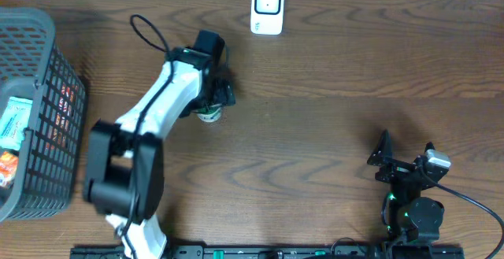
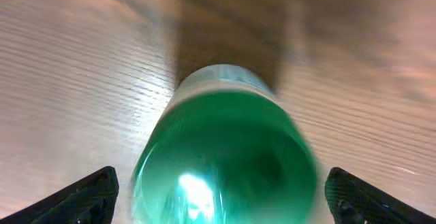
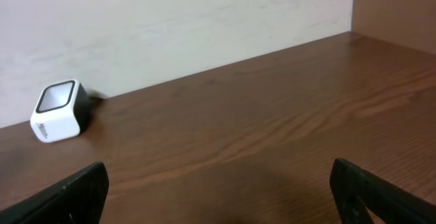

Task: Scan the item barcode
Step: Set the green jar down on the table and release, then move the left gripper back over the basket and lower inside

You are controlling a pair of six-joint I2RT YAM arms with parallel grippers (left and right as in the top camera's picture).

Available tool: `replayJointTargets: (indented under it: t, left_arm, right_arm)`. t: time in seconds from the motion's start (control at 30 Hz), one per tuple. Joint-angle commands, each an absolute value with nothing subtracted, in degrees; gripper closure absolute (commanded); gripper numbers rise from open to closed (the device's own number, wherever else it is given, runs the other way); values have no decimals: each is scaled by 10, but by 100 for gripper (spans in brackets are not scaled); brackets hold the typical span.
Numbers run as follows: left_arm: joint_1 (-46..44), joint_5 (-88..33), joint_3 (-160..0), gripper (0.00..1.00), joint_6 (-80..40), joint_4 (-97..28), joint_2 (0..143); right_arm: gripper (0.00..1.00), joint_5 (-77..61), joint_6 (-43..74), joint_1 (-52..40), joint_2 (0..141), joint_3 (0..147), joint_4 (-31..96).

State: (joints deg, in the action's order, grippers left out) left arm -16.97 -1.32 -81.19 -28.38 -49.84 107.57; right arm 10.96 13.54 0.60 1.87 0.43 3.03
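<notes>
Nearest the front edge, the right gripper (image 1: 405, 150) sat parked with its jaws spread wide and nothing between them, probably kept there to leave the working area clear. Further in, the left gripper (image 2: 218, 195) was reached out over the middle of the table (image 1: 331, 94), its fingers (image 2: 88, 197) wide apart and standing clear of the green bottle (image 2: 225, 149) on both sides, so it gripped nothing. The bottle sat on the wood directly under that gripper, about midway between the front edge and the scanner (image 1: 267, 9). From above it showed only a small round outline, which suggests it stood on end. In the left wrist view its long axis ran straight away from the camera, with a pale band at the far end against the table. No barcode was visible on it. At the far left stood the basket (image 1: 47, 78) holding other packets. Farthest off, the white scanner rested against the back edge, well apart from the bottle.
</notes>
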Motion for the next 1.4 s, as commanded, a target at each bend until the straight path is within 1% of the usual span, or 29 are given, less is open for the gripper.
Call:
replayJointTargets:
  t: [0.0, 0.23, 0.63, 1.07, 1.2, 1.37]
  left_arm:
    - [-168, -8, -812, 3, -269, -503, 1000]
    - [-168, 8, -812, 2, -255, -505, 899]
    - [-168, 32, -812, 2, -252, -507, 809]
    - [-166, 162, -812, 2, -251, -486, 744]
    - [-152, 179, -812, 2, -251, -457, 701]
    - [-111, 179, -812, 2, -251, -419, 632]
  right_arm:
    - [1, 110, 130, 3, 19, 3, 32]
    - [1, 110, 130, 3, 19, 3, 32]
    - [1, 110, 130, 3, 19, 3, 32]
    - [1, 110, 130, 3, 19, 3, 32]
    - [1, 110, 130, 3, 19, 3, 32]
    - [1, 110, 130, 3, 19, 3, 32]
